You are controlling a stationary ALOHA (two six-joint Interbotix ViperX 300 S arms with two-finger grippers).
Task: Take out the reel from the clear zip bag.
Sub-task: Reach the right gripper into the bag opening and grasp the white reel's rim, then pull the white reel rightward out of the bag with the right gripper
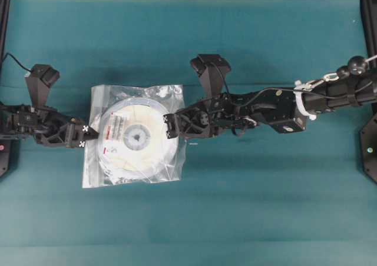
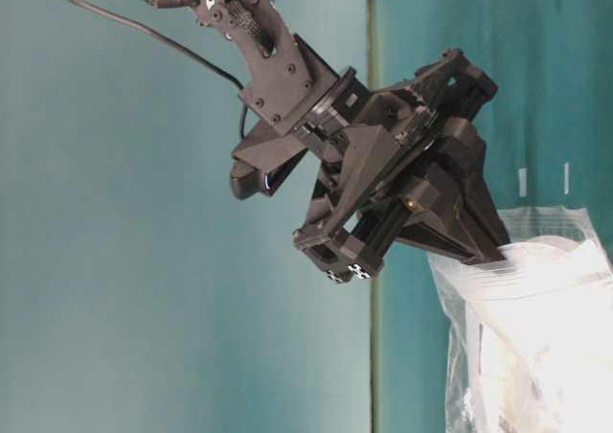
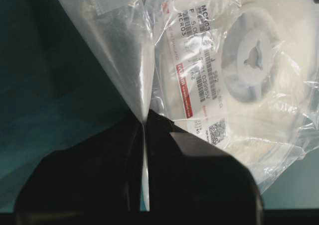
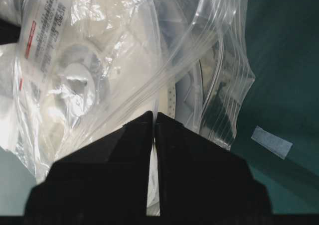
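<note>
The clear zip bag (image 1: 141, 92) lies flat on the teal table with the reel (image 1: 138, 138) inside, its red-striped white label (image 3: 192, 60) and grey hub (image 3: 249, 60) showing through the film. My left gripper (image 1: 91, 130) is shut on the bag's left edge, and a fold of film (image 3: 119, 41) runs down into its jaws (image 3: 144, 123). My right gripper (image 1: 171, 126) sits at the bag's right side, shut on the film by the zip strip (image 4: 224, 60). The strip's lines converge at its tips (image 4: 153, 116). The reel's rim (image 4: 172, 98) stands just beyond them.
A small piece of pale tape (image 4: 271, 141) lies on the teal cloth to the right of the bag. Black frame posts (image 1: 368, 19) stand at the table's left and right edges. The bag's crinkled upper corner (image 2: 536, 289) shows in the table-level view.
</note>
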